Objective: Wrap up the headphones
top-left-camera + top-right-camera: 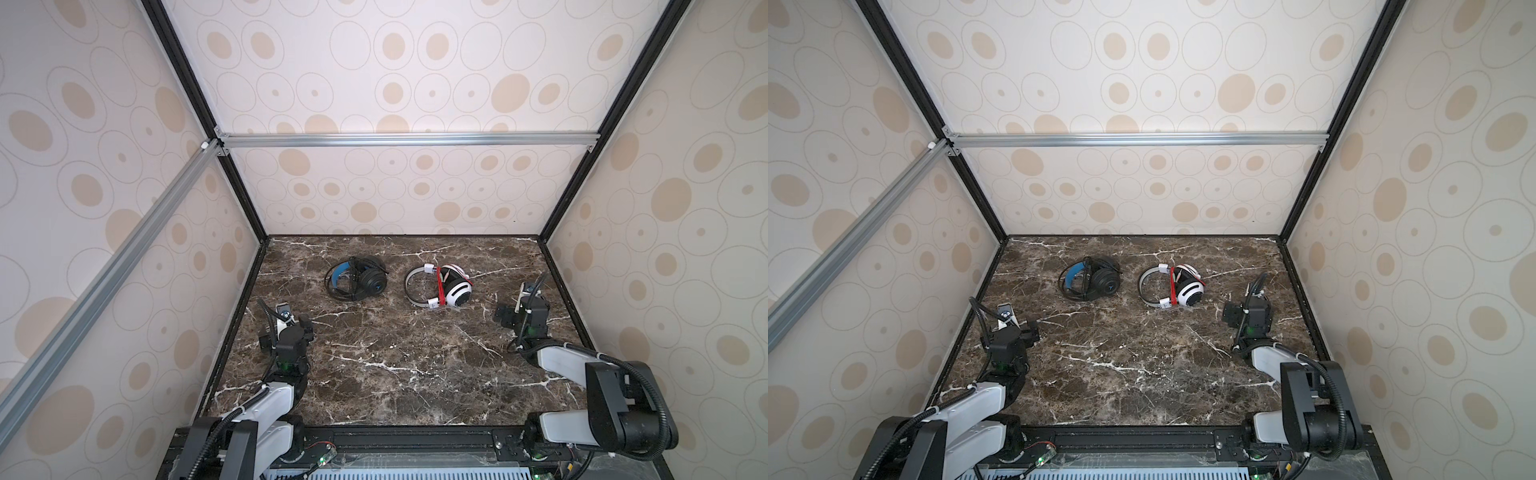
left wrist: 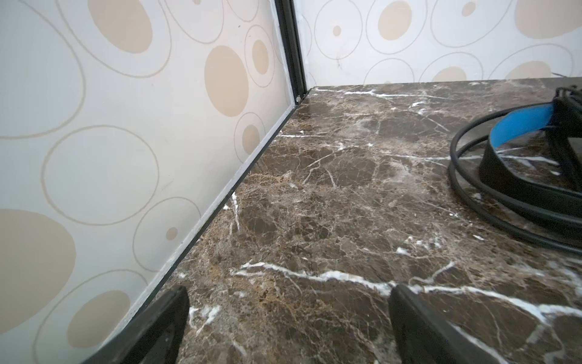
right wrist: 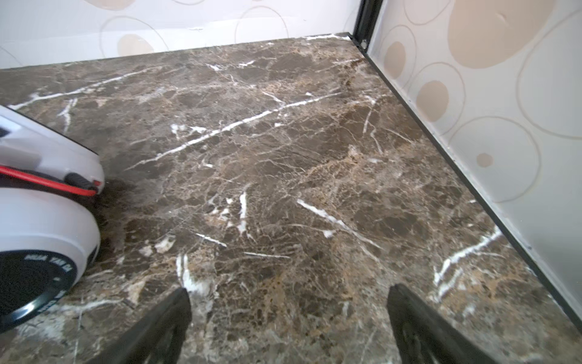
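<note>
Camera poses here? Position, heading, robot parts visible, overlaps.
Top views: above the robot's base, looking down and forward across the table; both show the left arm, right arm, black headset, white headset.
Left wrist: low behind the open left gripper, facing the far left corner; its fingertips show, black headset at the frame edge.
Right wrist: low behind the open right gripper, facing the far right corner; fingertips show, white headset at the edge.
Shared: each wrist view repeats one headset from the top views.
</note>
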You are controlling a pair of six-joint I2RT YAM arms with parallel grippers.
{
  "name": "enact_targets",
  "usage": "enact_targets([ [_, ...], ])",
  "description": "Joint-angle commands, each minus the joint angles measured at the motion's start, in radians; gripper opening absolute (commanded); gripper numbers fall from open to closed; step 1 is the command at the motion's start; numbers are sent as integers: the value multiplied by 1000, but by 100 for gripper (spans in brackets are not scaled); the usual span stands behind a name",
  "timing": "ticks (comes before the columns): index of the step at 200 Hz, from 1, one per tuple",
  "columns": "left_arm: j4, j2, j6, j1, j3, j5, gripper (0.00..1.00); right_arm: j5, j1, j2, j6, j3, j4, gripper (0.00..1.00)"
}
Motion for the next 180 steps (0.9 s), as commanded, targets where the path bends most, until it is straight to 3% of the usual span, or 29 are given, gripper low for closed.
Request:
enact_targets([
  [1,97,-13,62,7,-2,40,98,-78,-10,49,-46,29,99,100],
  [25,88,-19,70,7,-6,48,98,-137,-4,152,-98,55,173,100],
  [36,90,-14,68,7,-4,43,98,-158,-2,147,-102,79,113,100],
  [62,69,2,79,4,20,68,98,-143,-2,145,-96,47,168,100],
  [81,211,15,95,4,-2,158,98,-144,-3,146,-98,50,163,100],
  [94,259,78,103,5,24,231,98,-144,-2,145,-98,50,164,100],
  [165,531,413,30,50,108,376,98,-147,-3,147,-99,58,147,100],
  [180,555,466,25,51,124,365,98,-147,-3,147,-100,61,145,100],
])
